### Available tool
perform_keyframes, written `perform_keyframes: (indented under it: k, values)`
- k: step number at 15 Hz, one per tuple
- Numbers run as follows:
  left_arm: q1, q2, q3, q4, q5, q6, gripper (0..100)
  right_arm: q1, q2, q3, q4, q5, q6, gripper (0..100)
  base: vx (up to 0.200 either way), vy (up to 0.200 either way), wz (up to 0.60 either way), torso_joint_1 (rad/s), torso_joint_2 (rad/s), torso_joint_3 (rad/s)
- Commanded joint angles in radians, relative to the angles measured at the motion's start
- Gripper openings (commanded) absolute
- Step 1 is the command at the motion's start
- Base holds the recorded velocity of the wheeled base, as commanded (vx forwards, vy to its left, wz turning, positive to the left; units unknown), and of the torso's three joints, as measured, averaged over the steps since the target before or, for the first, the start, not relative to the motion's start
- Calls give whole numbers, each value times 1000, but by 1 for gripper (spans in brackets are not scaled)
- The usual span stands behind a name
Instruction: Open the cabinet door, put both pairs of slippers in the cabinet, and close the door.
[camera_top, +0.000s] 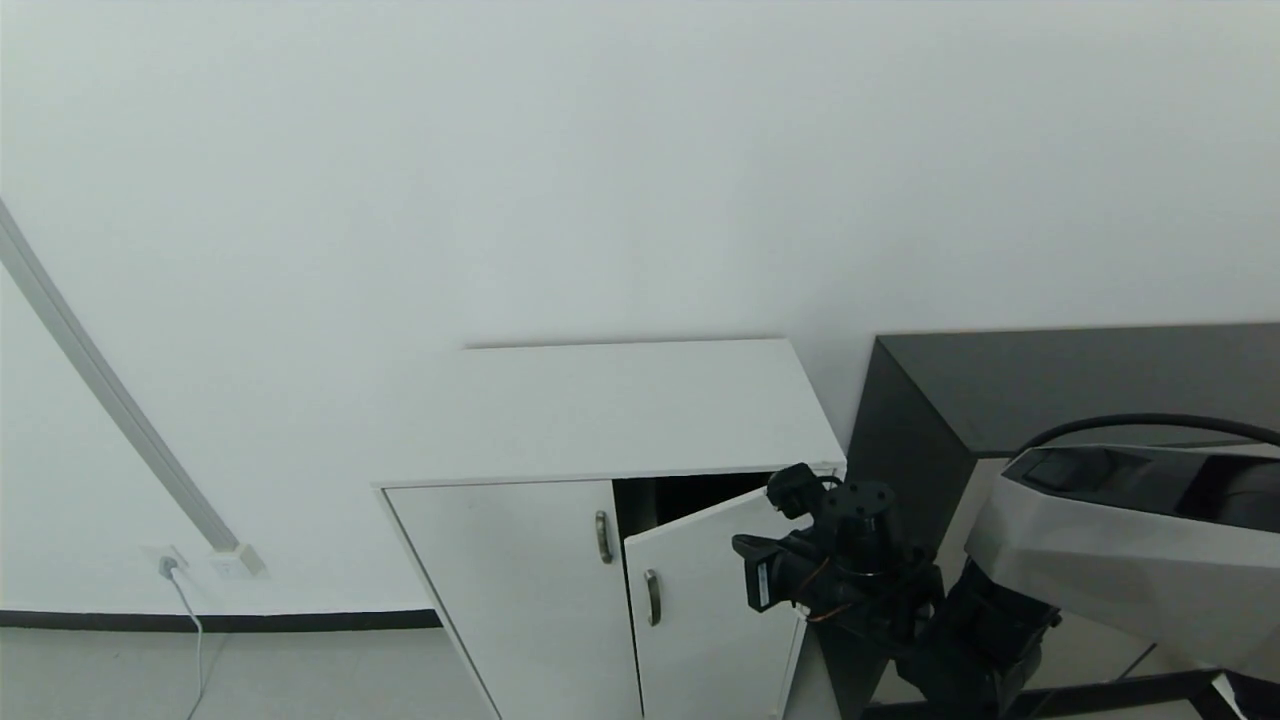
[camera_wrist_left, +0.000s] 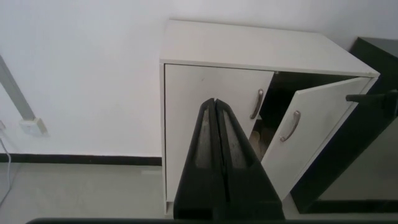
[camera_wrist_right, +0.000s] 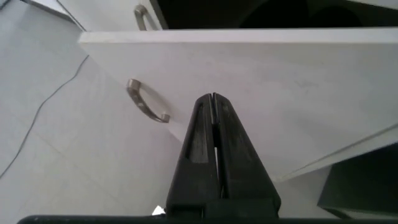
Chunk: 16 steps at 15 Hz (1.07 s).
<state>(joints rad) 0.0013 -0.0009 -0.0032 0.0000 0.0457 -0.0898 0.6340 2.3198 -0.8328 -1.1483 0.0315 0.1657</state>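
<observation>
Low white cabinet (camera_top: 620, 410) against the wall — boxy, flat-topped, smooth matte panels with crisp edges. Just beside it on the right, a dark table (camera_top: 1080, 380), flat and dull-surfaced. Left door (camera_top: 500, 580) flush and closed; right door (camera_top: 700, 610) swung part-way out, a dark wedge of interior behind it. Judged late going: both pairs of slippers probably already in, closing under way but not yet finished. Right gripper (camera_wrist_right: 213, 99) with black tapered fingers pressed together, holding nothing, close against the right door's outer face below its top edge — touching or not, hard to tell. Left gripper (camera_wrist_left: 215, 102) likewise closed and empty, well back from the cabinet front. Smallest: two slim curved metal handles (camera_top: 652, 597), brushed-looking, near the doors' meeting edges.
</observation>
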Motion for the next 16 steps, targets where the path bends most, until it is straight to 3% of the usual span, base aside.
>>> perform_keyframes:
  k: [1, 6, 16]
  values:
    - [0, 1, 0, 0, 0, -1, 0, -8, 26, -60, 36, -1, 0, 0, 0, 0, 0, 0, 0, 0]
    - [0, 1, 0, 0, 0, -1, 0, -22, 62, -198, 154, -90, -2, 0, 0, 0, 0, 0, 0, 0]
    - [0, 1, 0, 0, 2, -1, 0, -53, 89, -347, 263, -97, -55, 0, 0, 0, 0, 0, 0, 0]
